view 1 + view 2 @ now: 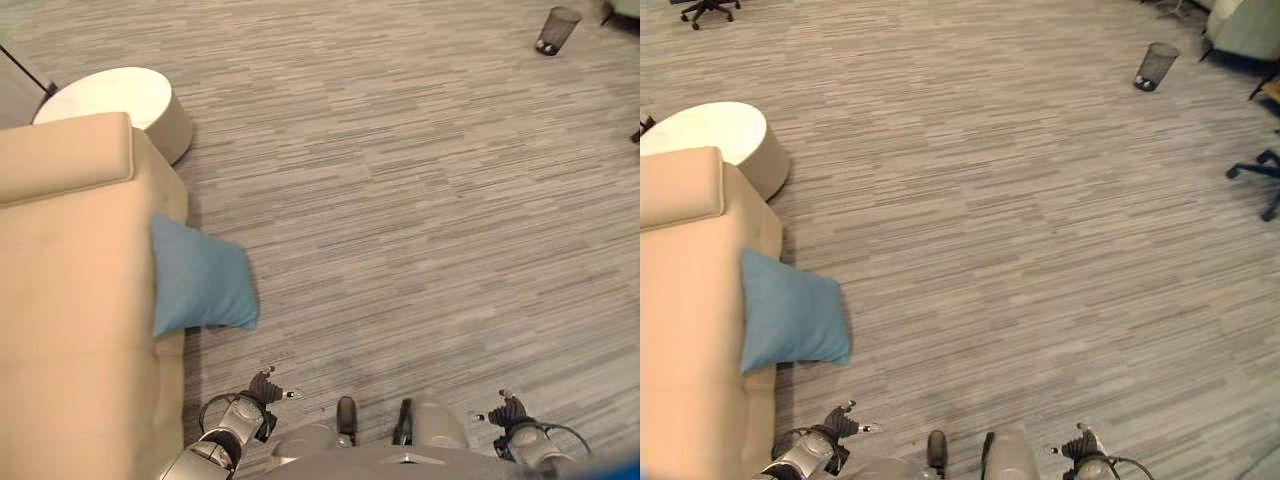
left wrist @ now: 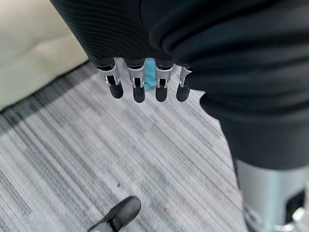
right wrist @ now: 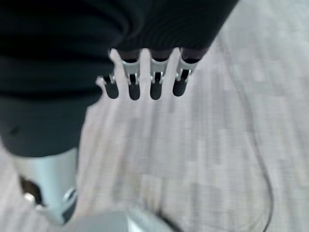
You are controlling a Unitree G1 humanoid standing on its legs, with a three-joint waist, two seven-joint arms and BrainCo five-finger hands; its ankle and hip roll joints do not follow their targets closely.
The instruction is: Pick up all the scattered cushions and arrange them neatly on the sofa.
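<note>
The blue cushion (image 1: 200,278) leans against the sofa (image 1: 70,330) front, touching the floor, ahead of the left hand (image 1: 262,392), which is nearer. Both it and the right hand (image 1: 510,410) hang open, empty.

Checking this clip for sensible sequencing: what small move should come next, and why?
Probably reach the left hand toward the blue cushion. It leans against the beige sofa side, apparently on the floor, on that hand's side. Both hands, the right hand too, hang open, holding nothing.
</note>
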